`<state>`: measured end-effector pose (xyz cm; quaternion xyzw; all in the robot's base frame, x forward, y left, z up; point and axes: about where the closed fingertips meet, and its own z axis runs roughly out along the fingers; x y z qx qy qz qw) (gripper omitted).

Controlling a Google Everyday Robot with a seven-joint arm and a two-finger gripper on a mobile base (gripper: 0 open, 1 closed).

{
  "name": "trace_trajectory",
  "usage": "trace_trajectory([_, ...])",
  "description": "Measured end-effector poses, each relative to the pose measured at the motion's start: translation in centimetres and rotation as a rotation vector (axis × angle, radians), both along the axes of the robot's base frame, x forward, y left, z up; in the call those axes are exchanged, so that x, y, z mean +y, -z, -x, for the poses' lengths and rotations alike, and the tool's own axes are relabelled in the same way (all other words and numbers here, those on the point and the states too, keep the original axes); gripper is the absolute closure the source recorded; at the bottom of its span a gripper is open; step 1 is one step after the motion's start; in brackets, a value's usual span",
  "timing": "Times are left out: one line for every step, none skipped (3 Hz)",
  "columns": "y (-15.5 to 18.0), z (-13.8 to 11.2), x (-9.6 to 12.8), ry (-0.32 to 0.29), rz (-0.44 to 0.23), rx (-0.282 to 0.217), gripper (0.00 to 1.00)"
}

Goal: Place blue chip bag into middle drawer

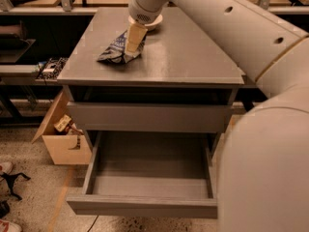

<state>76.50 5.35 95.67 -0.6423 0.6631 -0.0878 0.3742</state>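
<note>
Cabinet top (pixel 183 57) carries the blue chip bag (pixel 111 54), end effector (pixel 131 47) right at it (contact and grip state unclear).

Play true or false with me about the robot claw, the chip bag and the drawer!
1. The blue chip bag lies on top of the grey cabinet. True.
2. The middle drawer is shut. False: it is pulled wide open.
3. The claw is right at the blue chip bag, over the bag's right side in the picture. True.
4. The white bowl sits inside the middle drawer. False: it sits on the cabinet top, just behind the claw.
</note>
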Motion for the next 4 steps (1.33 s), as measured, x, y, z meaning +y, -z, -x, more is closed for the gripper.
trace_trajectory([1.7,-2.2,1.1,-0.018,0.014,0.016,0.00])
trace_trajectory([4.0,-3.3,0.9,-0.011,0.033,0.061,0.00])
trace_trajectory([6.1,-3.6,0.4,-0.008,0.049,0.106,0.00])
trace_trajectory([7.1,-3.6,0.1,-0.016,0.053,0.128,0.18])
